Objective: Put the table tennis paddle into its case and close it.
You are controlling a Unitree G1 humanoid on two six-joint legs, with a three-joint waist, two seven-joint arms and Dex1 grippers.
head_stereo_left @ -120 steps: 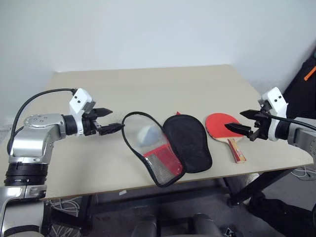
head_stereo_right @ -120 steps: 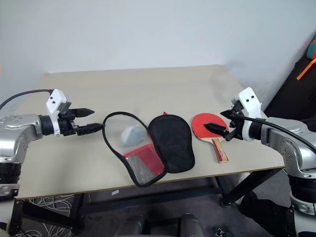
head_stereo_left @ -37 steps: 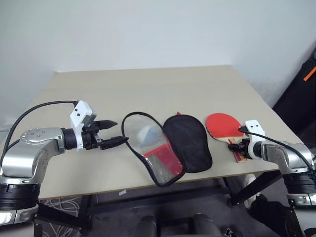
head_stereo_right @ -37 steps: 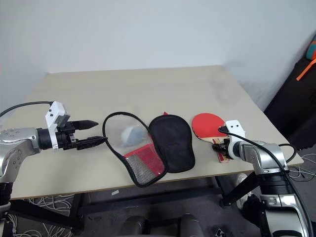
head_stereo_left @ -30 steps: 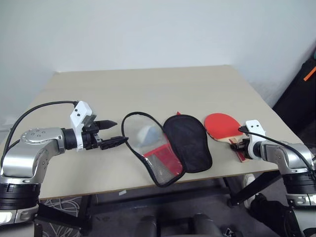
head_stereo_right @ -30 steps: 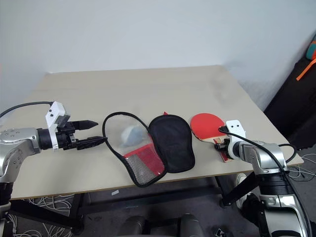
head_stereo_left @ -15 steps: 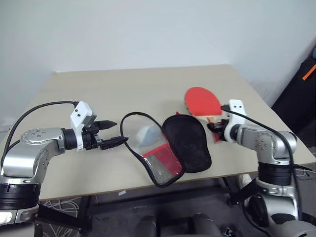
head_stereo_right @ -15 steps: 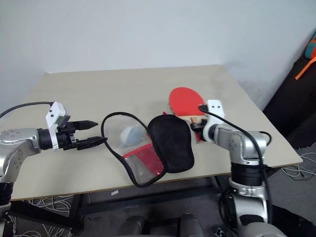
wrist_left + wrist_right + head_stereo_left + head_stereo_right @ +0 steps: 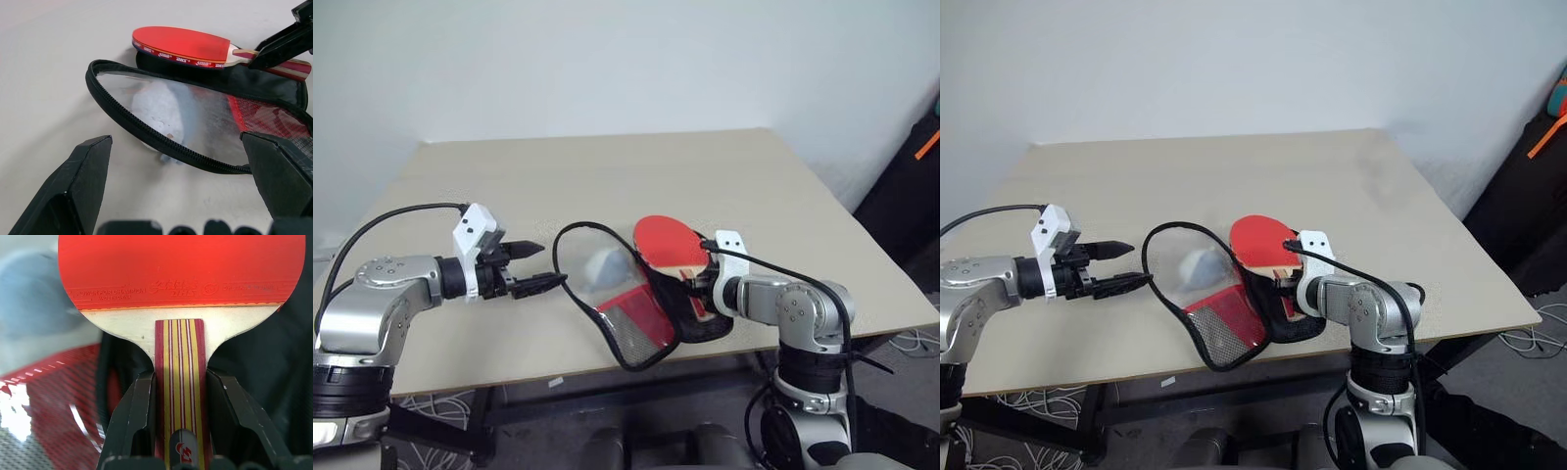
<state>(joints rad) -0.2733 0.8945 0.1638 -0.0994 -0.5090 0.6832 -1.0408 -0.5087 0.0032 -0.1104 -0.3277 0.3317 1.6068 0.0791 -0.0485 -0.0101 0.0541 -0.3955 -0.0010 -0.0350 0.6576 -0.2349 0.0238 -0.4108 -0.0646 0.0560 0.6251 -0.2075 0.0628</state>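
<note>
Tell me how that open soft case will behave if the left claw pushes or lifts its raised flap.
The case is probably floppy: its clear flap stands curved on a thin zip rim. It likely weighs little and would slide on the smooth table if pushed. Lifted by the rim, it would probably sag. The open left claw is beside the rim.

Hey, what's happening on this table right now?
The robot is packing a paddle into its open case. The right gripper has its jaws shut on the paddle's handle and holds the red blade just above the case's black half. The left gripper hovers with jaws open beside the case's raised clear flap, not touching it. A pale rounded lump lies on the table behind that flap. The case is not zipped.
</note>
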